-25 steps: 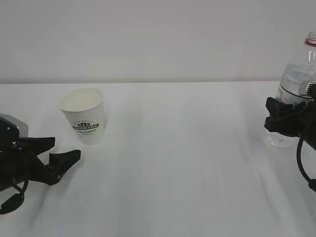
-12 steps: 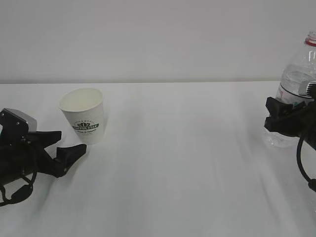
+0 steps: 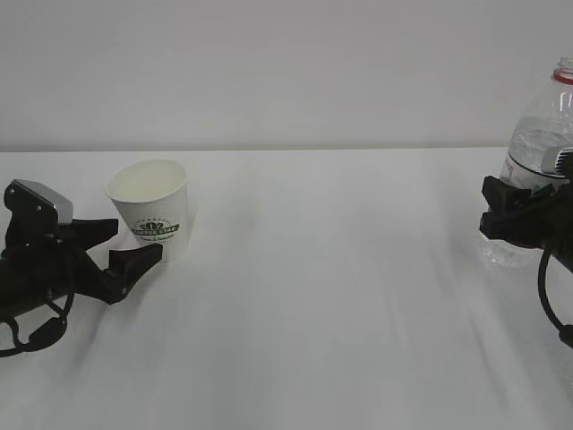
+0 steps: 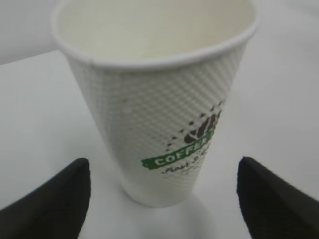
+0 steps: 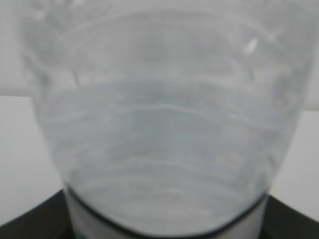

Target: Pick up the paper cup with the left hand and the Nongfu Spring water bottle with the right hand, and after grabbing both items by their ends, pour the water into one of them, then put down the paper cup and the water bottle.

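The left hand (image 3: 121,246) has its jaws spread wide, one finger on each side of the cup's (image 3: 154,211) base; in the left wrist view both fingers (image 4: 47,201) stand clear of the wall, so nothing is pinched yet. The cup (image 4: 157,107) stands upright on the white table (image 3: 313,296), at the left of the scene.

The cup looks empty, so it should be very light and easy to tip or nudge. Its thin paper wall would dent under a hard squeeze. The dimpled texture ought to give the pads some bite. A hold low on the body, near the base where it is stiffest, seems best, with just enough pressure to carry it.

At the far right, the right hand (image 3: 515,215) is closed around the lower body of the bottle (image 3: 537,152), jaws pressed to its sides; the right wrist view shows the clear ribbed wall (image 5: 159,124) filling the frame. The bottle holds water (image 5: 159,164), so it will be heavier than the cup, with a smooth, springy plastic that may flex or slip. It has not left the table.

On the cup, a green band reads "COFFEE" under a dark bean logo; the script below is too blurred to read. The bottle's neck ring is red; no label text is legible.
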Available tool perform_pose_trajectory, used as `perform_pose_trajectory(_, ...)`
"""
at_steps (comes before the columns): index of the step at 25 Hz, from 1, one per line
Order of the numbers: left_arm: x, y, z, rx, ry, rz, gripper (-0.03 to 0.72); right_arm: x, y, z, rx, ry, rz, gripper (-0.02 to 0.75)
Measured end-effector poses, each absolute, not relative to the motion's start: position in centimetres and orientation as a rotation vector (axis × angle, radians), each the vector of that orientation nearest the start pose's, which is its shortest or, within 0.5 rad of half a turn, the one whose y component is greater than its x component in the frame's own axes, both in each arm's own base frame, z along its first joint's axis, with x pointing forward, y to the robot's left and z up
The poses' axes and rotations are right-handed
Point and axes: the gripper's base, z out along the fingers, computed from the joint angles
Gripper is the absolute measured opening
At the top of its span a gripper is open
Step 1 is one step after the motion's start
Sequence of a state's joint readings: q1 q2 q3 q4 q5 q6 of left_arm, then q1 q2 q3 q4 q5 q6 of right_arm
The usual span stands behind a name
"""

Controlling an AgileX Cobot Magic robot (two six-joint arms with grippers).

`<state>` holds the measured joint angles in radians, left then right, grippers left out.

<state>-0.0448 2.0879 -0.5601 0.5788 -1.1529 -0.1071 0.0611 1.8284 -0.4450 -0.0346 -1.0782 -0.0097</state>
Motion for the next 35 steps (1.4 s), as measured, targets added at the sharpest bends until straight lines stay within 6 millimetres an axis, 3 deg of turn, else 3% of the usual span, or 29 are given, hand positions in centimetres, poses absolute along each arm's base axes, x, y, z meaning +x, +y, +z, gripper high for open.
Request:
perform_pose_trajectory(9,30.1,-7.0,7.7,0.564,1.806,-0.449,0.692,28.7,2.0,13.1,-0.100,1.786,0.052,0.441)
perform_pose_trajectory(18,31.8,-8.6,6.1,0.574,1.802,-0.459,0.692,28.7,2.0,13.1,-0.100,1.786,0.052,0.440)
perform_pose_trajectory(35,34.4,-9.7,6.4,0.631,1.711,-0.469,0.692,28.7,2.0,13.1,-0.102,1.786,0.051,0.440)
